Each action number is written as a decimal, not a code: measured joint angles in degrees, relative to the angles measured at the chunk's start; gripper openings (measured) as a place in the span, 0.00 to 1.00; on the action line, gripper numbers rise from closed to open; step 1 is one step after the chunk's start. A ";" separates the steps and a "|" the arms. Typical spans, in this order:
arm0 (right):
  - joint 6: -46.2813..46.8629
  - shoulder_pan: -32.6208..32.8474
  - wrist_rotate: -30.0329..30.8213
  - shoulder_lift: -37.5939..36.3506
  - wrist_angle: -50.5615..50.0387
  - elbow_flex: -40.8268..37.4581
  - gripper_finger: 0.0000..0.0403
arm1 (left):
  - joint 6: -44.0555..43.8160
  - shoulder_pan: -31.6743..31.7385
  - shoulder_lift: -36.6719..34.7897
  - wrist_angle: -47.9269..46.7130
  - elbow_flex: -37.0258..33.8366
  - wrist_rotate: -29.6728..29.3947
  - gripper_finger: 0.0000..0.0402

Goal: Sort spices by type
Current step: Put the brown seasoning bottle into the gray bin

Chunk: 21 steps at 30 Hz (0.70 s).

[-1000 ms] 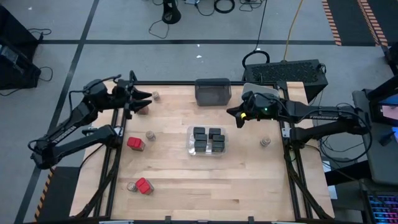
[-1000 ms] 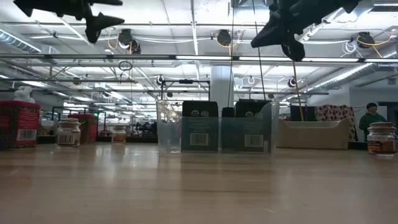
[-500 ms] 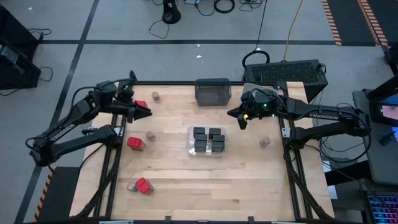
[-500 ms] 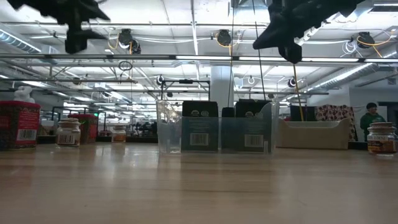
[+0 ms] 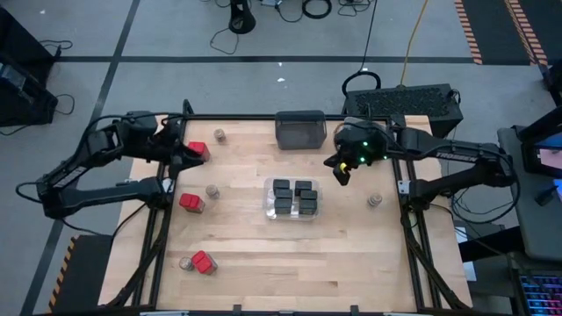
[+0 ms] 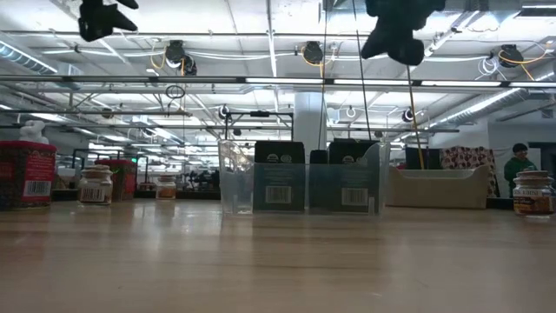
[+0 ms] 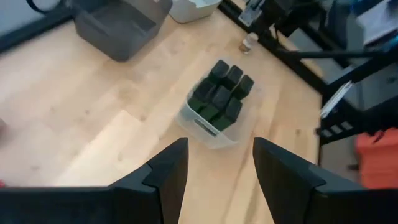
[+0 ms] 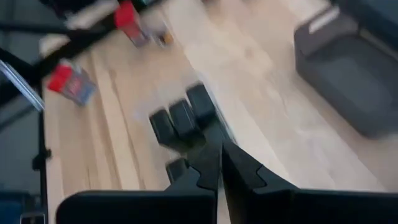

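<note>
Three kinds of spice container show. Six black boxes sit packed in the clear bin at the middle of the desk. Left of that bin stand three red-topped boxes and, counting one to its right, four small round jars. The boxes look light, stiff and flat-sided, best pinched across two opposite faces; the jars look like breakable glass, best gripped around the lid. The left tool hangs above the far-left red box, fingers apart, empty. The right tool is closed on nothing, up beyond the bin's right side.
</note>
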 joint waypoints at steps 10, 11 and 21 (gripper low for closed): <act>8.32 3.14 -0.27 10.82 -28.59 16.14 0.07 | 18.93 -1.09 3.35 -0.69 2.47 -1.52 0.46; 9.79 3.40 -0.26 11.08 -29.98 16.11 0.08 | 21.63 -0.96 3.35 -0.57 2.44 -1.51 0.46; 25.59 6.68 3.98 12.09 -35.80 16.05 0.32 | 31.30 4.74 4.76 15.56 -3.48 18.74 0.46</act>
